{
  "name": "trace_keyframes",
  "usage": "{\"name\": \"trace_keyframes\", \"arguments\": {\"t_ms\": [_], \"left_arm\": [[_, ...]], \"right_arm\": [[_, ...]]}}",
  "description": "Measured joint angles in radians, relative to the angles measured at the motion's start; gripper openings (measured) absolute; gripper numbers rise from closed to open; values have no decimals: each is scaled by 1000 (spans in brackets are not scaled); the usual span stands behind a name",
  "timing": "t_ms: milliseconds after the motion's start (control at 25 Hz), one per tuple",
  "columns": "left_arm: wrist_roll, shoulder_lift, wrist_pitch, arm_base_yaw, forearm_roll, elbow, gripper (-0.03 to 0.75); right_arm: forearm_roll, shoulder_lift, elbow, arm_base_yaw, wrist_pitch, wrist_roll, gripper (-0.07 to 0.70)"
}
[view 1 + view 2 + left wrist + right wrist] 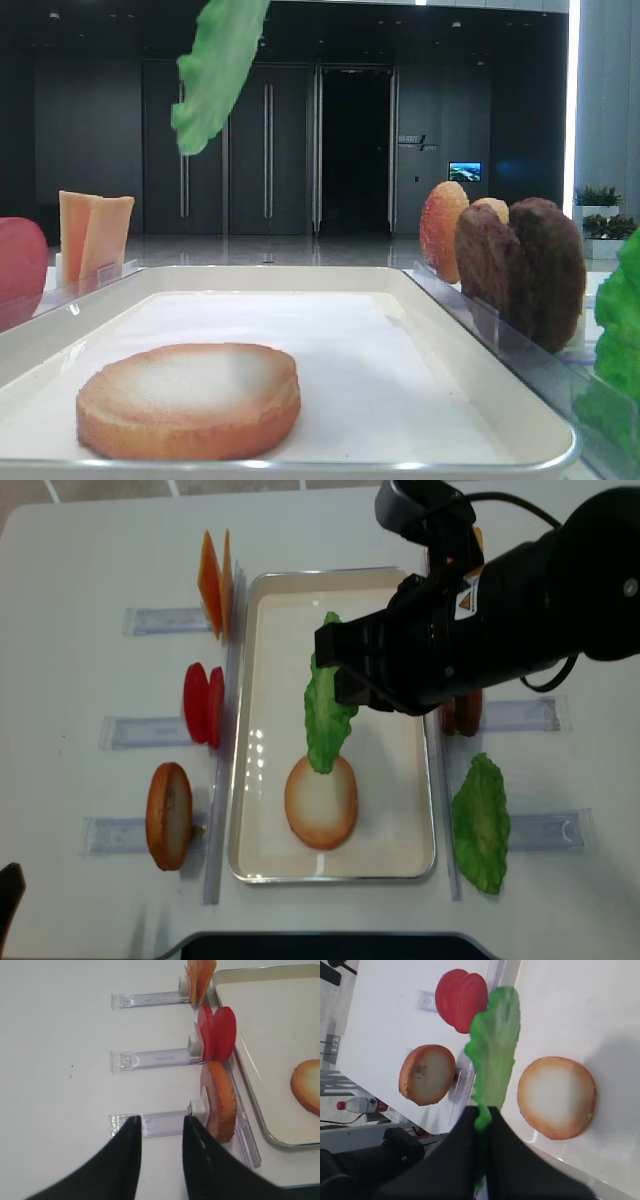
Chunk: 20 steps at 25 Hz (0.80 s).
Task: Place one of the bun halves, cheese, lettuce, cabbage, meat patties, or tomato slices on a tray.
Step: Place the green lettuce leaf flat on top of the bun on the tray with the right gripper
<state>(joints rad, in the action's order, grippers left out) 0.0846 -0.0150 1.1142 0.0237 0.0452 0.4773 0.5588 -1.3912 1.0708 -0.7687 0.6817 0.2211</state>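
Nearest us in the low view, a bun half (188,400) lies pale face up on the tray (440,395), and above it our right hand (482,1115) holds a lettuce leaf (326,705) pinched by one end between closed fingers, the rest hanging free over the tray's middle. We judge the leaf light, thin and floppy: it droops and curls under its own weight, so it will likely swing with any quick move and fold if lowered carelessly. A grip near one edge, as now, looks right, letting the loose end touch down first on the bun half.

Our left hand (159,1127) hangs empty over the bare worktop (60,1050) left of the tray, its fingers drawn close but with a gap showing between them.

Just beside it another bun half (220,1101) stands upright in a clear holder (150,1125). Farther along stand the tomato slices (218,1033), then the cheese (201,977) by the tray's far corner.

On the right side, the meat patties (525,265) and a speckled bun half (441,230) stand in holders, and a second green leaf (482,822) waits near the tray's corner.

The right arm (500,610) hides most of the patties from overhead. The low view cuts off the hanging leaf's top and the hand gripping it, so we cannot tell there how high it rides above the bun half.
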Motion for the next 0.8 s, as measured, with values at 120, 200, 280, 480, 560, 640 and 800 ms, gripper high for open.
{"name": "trace_keyframes", "arguments": {"t_ms": [120, 200, 280, 480, 560, 640, 800], "left_arm": [[0, 0, 0, 0, 0, 0, 219], [0, 0, 0, 0, 0, 0, 219], [0, 0, 0, 0, 0, 0, 219], [0, 0, 0, 0, 0, 0, 219], [0, 0, 0, 0, 0, 0, 219], [0, 0, 0, 0, 0, 0, 219], [0, 0, 0, 0, 0, 0, 219]], "right_arm": [[104, -5, -55, 0, -61, -74, 30], [179, -14, -79, 0, -84, -130, 30], [242, -36, -85, 0, -93, -184, 30], [486, -126, -86, -3, -94, -414, 30], [546, -155, -86, -12, -90, -478, 30], [591, -186, -86, -19, -84, -529, 30], [626, -243, -86, -21, -90, -583, 30]]}}
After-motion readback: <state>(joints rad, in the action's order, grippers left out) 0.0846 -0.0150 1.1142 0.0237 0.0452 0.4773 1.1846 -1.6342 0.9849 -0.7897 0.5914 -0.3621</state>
